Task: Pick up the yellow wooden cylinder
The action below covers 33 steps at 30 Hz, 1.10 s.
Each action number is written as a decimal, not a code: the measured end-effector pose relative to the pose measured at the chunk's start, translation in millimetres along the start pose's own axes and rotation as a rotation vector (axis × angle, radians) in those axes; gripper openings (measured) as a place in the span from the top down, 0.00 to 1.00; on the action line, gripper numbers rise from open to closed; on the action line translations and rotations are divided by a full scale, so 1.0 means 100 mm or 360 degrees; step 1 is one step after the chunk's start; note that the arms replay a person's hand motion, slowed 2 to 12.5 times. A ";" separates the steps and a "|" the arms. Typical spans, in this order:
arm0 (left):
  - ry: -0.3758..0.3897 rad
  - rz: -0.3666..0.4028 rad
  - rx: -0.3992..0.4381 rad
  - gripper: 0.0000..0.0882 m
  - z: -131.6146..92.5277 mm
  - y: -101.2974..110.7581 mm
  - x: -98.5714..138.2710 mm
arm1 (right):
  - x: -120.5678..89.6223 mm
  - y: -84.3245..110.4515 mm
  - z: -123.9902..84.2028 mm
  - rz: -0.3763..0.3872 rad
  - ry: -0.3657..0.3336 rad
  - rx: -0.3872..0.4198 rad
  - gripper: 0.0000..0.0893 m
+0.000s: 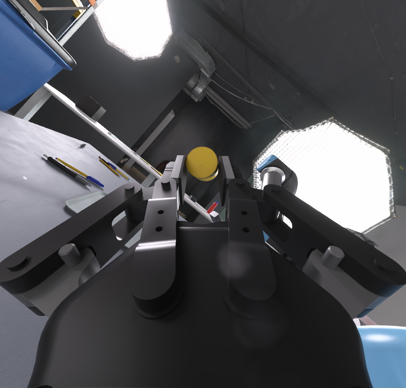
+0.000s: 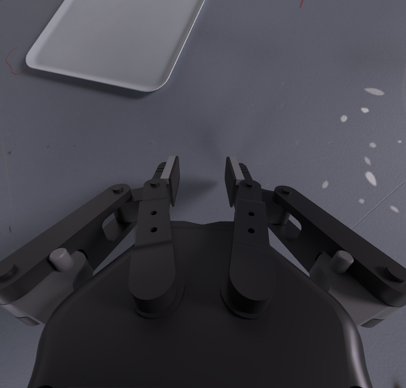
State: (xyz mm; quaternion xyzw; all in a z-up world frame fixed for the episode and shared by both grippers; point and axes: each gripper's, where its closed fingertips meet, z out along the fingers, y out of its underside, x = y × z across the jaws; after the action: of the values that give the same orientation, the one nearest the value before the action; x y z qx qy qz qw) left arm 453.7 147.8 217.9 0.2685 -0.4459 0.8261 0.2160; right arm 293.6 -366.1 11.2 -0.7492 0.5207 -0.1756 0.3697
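Observation:
My left gripper (image 1: 201, 168) is shut on the yellow wooden cylinder (image 1: 201, 162), held between its fingertips well above the grey table (image 1: 33, 190), with a round end face turned toward the camera. The gripper is tilted up toward the room. My right gripper (image 2: 202, 175) is open and empty, pointing down at the grey table (image 2: 285, 70) close above it. The cylinder does not show in the right wrist view.
Several pens and pencils (image 1: 74, 172) lie on the table at the left, with a white tray (image 1: 86, 200) nearer. A blue bin (image 1: 24, 56) sits at the upper left. The other arm (image 1: 276, 175) shows right of the cylinder. The white tray (image 2: 118, 34) lies left of my right gripper.

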 end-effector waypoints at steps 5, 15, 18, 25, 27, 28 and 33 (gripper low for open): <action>0.0005 0.0001 -0.0005 0.70 0.01 0.00 0.02 | 0.00 0.00 0.00 0.0001 -0.0001 0.0000 0.58; 0.0018 0.0003 -0.0012 0.70 0.02 0.00 0.04 | 0.00 0.00 0.00 0.0002 -0.0004 0.0000 0.58; 0.0018 0.0004 -0.0016 0.70 0.02 0.00 0.05 | 0.00 0.00 0.00 0.0002 -0.0005 0.0000 0.57; 0.0025 0.0010 -0.0025 0.70 0.03 0.01 0.06 | 0.00 0.00 0.00 0.0002 -0.0005 0.0001 0.57; 0.0026 0.0011 -0.0027 0.70 0.03 0.01 0.07 | 0.00 0.00 0.00 0.0002 -0.0006 0.0001 0.57; 0.0026 0.0013 -0.0028 0.70 0.03 0.01 0.07 | 0.00 0.00 0.00 0.0002 -0.0006 0.0001 0.57; 0.0013 0.0026 -0.0046 0.70 0.03 0.02 0.08 | 0.00 0.00 0.00 0.0002 -0.0006 0.0001 0.57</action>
State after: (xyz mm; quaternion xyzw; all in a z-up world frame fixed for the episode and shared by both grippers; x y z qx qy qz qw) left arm 447.4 145.0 223.4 0.2584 -0.4592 0.8223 0.2148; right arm 293.5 -365.8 11.3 -0.7492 0.5204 -0.1740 0.3710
